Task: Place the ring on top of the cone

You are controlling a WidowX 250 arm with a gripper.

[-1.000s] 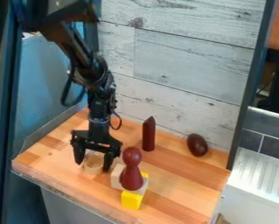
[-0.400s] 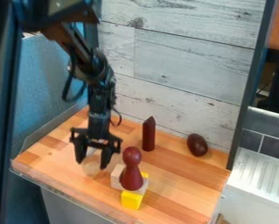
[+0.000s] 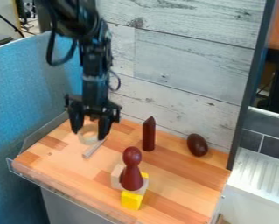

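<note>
Your gripper (image 3: pixel 88 133) is squeezing the pale ring (image 3: pixel 88 141) and lifting it up, so you are getting it ready for maybe the pointy dark-red cone (image 3: pixel 149 134), standing at the ring's three o'clock.

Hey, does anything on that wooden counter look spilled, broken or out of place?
Nothing looks spilled or broken. Only a thin pale grey stick looks stray, lying slanted on the wooden counter near the pale round ring in the black gripper, apart from the yellow block.
</note>
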